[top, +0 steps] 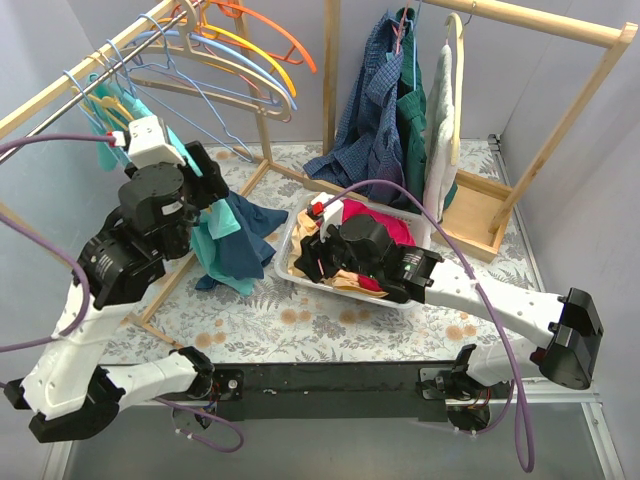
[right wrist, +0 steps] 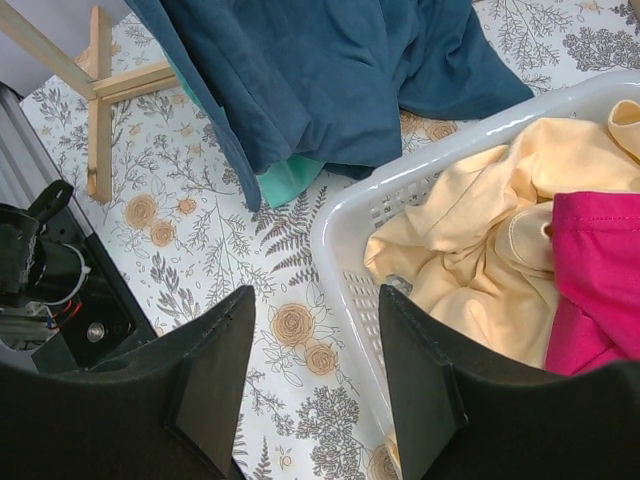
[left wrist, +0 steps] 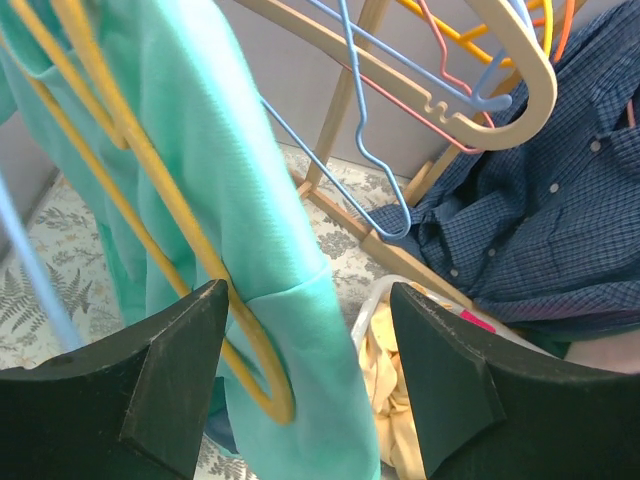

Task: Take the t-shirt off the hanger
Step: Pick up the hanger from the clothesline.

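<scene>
T-shirt [left wrist: 235, 150] — mint green, on its yellow hanger [left wrist: 272, 398] on the rack [top: 50, 95] at the table's [top: 300, 320] left edge, draped between the left gripper's [left wrist: 308, 290] spread fingers. Right gripper [right wrist: 317, 297] gapes empty over the white basket's [right wrist: 340, 230] rim — checked shirt [left wrist: 540, 200] further back.

Spare hangers [left wrist: 540, 68] close beside t-shirt [left wrist: 230, 160]
</scene>
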Tool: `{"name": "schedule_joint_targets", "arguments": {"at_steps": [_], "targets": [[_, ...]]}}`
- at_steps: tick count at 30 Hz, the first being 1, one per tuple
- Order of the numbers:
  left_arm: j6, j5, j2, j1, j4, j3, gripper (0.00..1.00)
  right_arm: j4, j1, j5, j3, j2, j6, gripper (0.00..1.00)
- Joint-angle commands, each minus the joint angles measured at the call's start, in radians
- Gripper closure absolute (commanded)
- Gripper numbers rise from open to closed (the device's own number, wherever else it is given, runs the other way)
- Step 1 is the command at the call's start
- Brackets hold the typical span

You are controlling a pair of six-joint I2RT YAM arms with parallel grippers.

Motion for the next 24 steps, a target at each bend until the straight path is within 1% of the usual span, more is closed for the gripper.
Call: {"name": "schedule_joint_targets", "arguments": {"at_steps": [1, 8, 14, 19, 24], "targets": [[0.076, -0.006, 0.021, 0.002, 0.078, -0.006, 0.35, 0.025, 0.006, 0.010, 0.009, 0.012, 0.019, 0.41], [0.101, -0.040, 0.049, 0.002, 0.096, 0.014, 0.34, -0.006, 0.007, 0.018, 0.037, 0.043, 0.020, 0.42], [0.105, -0.050, 0.040, 0.002, 0.072, 0.068, 0.35, -0.011, 0.007, 0.019, 0.042, 0.060, 0.029, 0.42], [0.104, -0.040, 0.057, 0.002, 0.044, 0.149, 0.35, -0.012, 0.013, 0.018, 0.051, 0.069, 0.029, 0.43], [0.087, -0.040, 0.084, 0.002, 0.014, 0.158, 0.36, -0.014, 0.016, 0.018, 0.052, 0.072, 0.031, 0.43]]}}
